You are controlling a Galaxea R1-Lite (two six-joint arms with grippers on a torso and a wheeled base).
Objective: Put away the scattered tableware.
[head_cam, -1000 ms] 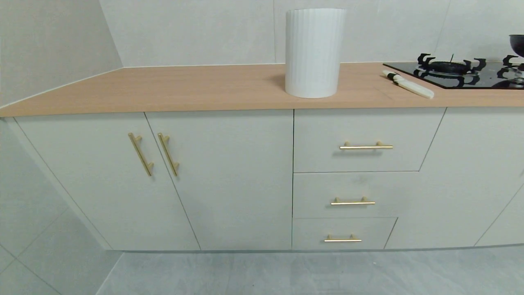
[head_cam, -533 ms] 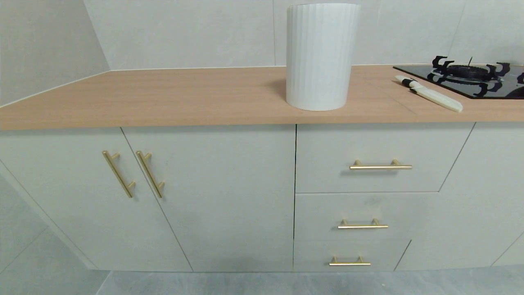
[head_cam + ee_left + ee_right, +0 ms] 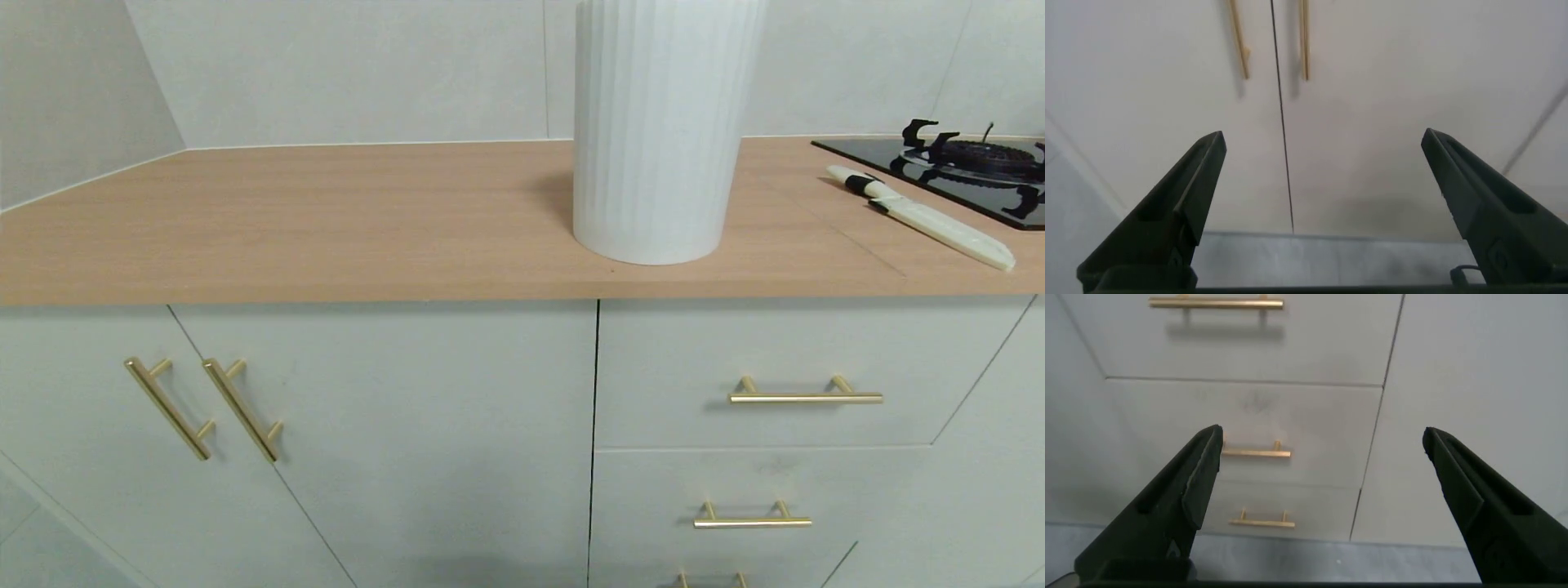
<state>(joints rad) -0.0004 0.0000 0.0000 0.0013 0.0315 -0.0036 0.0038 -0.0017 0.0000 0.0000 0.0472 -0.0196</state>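
Note:
A cream knife [image 3: 922,216] with a black band lies on the wooden counter [image 3: 326,220] at the right, beside the black hob [image 3: 971,167]. A tall white ribbed container [image 3: 657,131] stands upright on the counter left of the knife. My left gripper [image 3: 1323,143] is open, low down in front of the double cupboard doors [image 3: 1282,106]. My right gripper [image 3: 1323,441] is open too, low before the stack of drawers [image 3: 1249,425]. Both hold nothing.
Below the counter are two cupboard doors with gold handles [image 3: 200,408] on the left and drawers with gold handles [image 3: 804,396] on the right. Grey tiled walls close the back and left. Grey floor [image 3: 1290,559] runs along the cabinet's foot.
The whole head view has shifted: the counter, container and knife appear larger and lower, so the camera has come closer to the cabinet. Nothing on the counter has moved.

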